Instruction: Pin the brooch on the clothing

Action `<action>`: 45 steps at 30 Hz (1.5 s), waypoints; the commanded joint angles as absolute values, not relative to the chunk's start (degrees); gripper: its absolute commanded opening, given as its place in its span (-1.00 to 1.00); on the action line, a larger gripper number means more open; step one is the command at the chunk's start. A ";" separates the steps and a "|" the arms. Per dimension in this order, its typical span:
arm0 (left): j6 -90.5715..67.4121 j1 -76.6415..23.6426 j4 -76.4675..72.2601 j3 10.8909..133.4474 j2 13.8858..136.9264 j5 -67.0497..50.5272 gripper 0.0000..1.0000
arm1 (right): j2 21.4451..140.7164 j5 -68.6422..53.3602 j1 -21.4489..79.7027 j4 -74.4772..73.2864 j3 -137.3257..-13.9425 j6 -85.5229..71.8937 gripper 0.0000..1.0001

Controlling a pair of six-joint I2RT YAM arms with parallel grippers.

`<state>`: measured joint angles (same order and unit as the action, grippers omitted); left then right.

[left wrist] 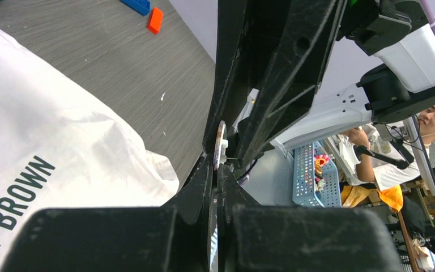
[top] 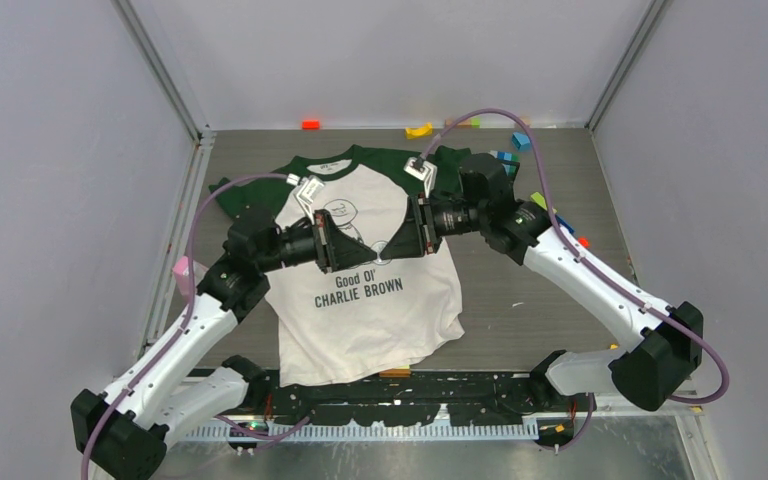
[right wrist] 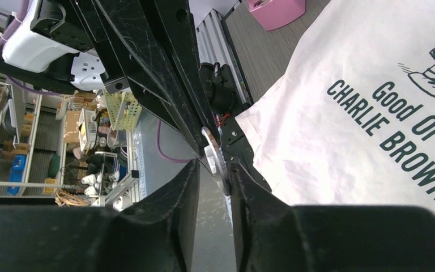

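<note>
Brooch (left wrist: 221, 144): a thin round disc, seen edge-on, hung in mid-air at the centre of the table, pinched between the left gripper's fingertips, with the right's opening around it. It sat above the shirt's chest and, as far as could be told, did not touch the cloth. From the top camera it showed as a round disc at the fingertips.
Clothing (top: 360, 335): a white T-shirt with dark green sleeves lay flat, print up, collar at 12 o'clock and hem at 6 o'clock. It was likely spread this way so the chest offered a smooth place to pin.
Left gripper (left wrist: 216, 165): reached in from 8 o'clock. Its fingers were closed to a sliver, apparently nipping the disc's lower edge.
Right gripper (right wrist: 214, 164): reached in from 4 o'clock, meeting the left one head-on. Its fingers were opening with the disc at their tips, seemingly letting go.
Why both were at it: probably so one side steadied it while the other worked the pin or took a better grip before lowering it.
Toy blocks (top: 419, 130): scattered along the far edge from 12 to 2 o'clock, well apart from the work.
Step judged: pinning not yet begun.
</note>
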<state>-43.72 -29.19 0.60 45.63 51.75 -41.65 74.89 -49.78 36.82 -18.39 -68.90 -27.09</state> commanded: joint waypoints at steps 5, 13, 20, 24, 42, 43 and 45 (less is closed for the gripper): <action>-43.96 -28.19 0.53 45.60 51.89 -37.21 -1.00 | 71.14 -47.82 37.75 -17.47 -70.48 -26.24 -0.01; -44.27 -24.32 5.15 45.90 51.03 -36.13 -1.00 | 66.42 -37.80 36.32 -18.80 -71.36 -25.62 0.41; -42.82 -18.69 10.16 48.14 52.01 -36.17 -1.00 | 67.26 -5.57 36.30 -30.22 -73.23 -25.16 0.49; -39.13 -13.89 15.96 53.90 55.87 -36.52 -1.00 | 72.46 5.21 36.30 -35.01 -74.07 -25.21 0.48; -33.13 -5.98 8.82 68.59 78.76 -24.10 -1.00 | 108.46 13.16 36.29 -24.82 -88.12 -21.01 0.35; -33.13 -5.98 8.11 68.42 79.65 -23.90 -1.00 | 110.13 13.18 36.25 -24.79 -89.63 -20.92 0.30; -32.63 -5.98 7.64 68.14 80.89 -23.91 -1.00 | 115.37 13.04 36.24 -24.90 -94.36 -20.47 0.25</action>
